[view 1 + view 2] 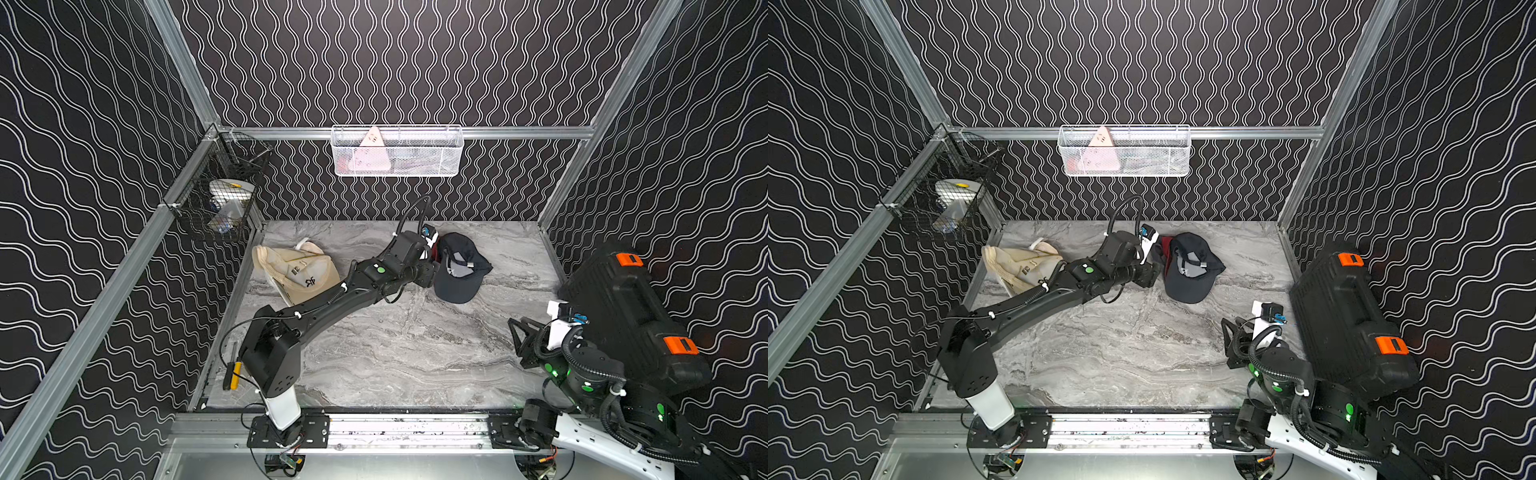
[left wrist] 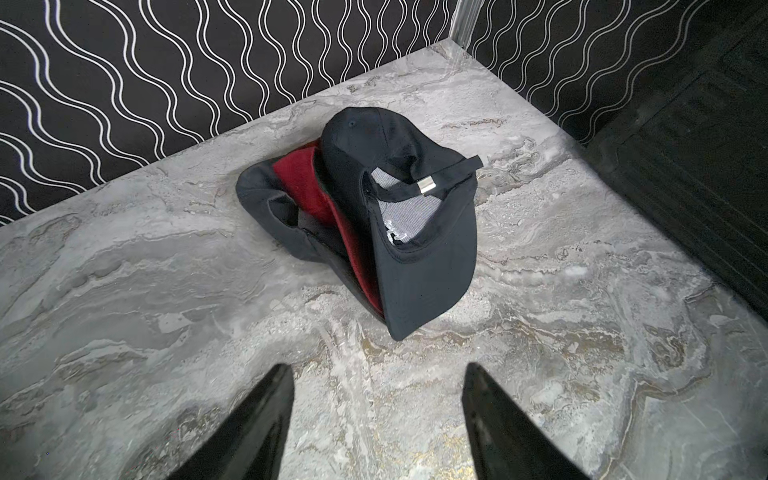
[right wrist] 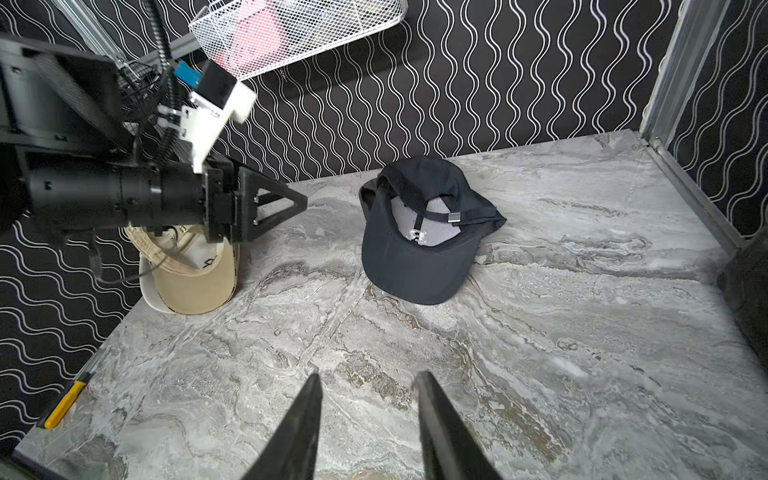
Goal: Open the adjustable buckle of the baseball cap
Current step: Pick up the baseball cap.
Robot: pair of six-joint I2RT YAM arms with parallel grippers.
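Note:
A black baseball cap lies at the back of the marble table, inside up, brim toward the front. Its black strap spans the rear opening and carries a small silver buckle; the strap's free end pokes out past it. The cap rests on another dark cap with red lining. My left gripper hovers just left of the caps, open, touching nothing. My right gripper stays at the front right, well short of the cap, its fingers apart and empty.
A beige cap lies at the back left, partly under my left arm. A black case with orange latches lines the right side. A white wire basket and a black mesh basket hang on the walls. A yellow-handled tool lies front left.

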